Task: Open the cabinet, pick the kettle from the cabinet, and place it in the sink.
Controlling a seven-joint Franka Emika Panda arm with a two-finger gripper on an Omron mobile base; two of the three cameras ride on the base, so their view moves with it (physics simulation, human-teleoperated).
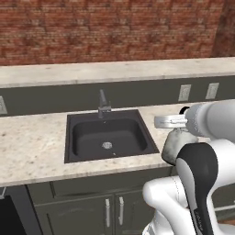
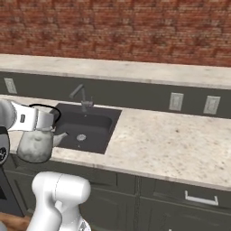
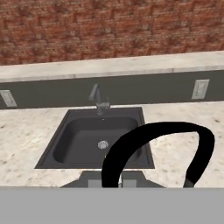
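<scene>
The kettle (image 1: 173, 146) (image 2: 34, 145), pale and rounded, hangs in the air by its black arched handle (image 3: 162, 130). My gripper (image 1: 160, 122) (image 2: 50, 122) (image 3: 112, 180) is shut on that handle. The kettle hovers over the counter's front edge, in front of the sink. The sink (image 1: 89, 135) (image 2: 97, 124) (image 3: 78, 140) is a square black basin with a round drain and a short grey faucet (image 1: 103, 104) (image 3: 99, 99) at its back. The basin holds nothing. The cabinet is out of view.
A speckled stone counter (image 1: 32, 147) (image 2: 171, 140) surrounds the sink. A dark backsplash with wall outlets (image 1: 184, 92) (image 2: 175, 101) runs under a ledge and a brick wall. Low cabinet doors (image 1: 114, 209) sit below the counter.
</scene>
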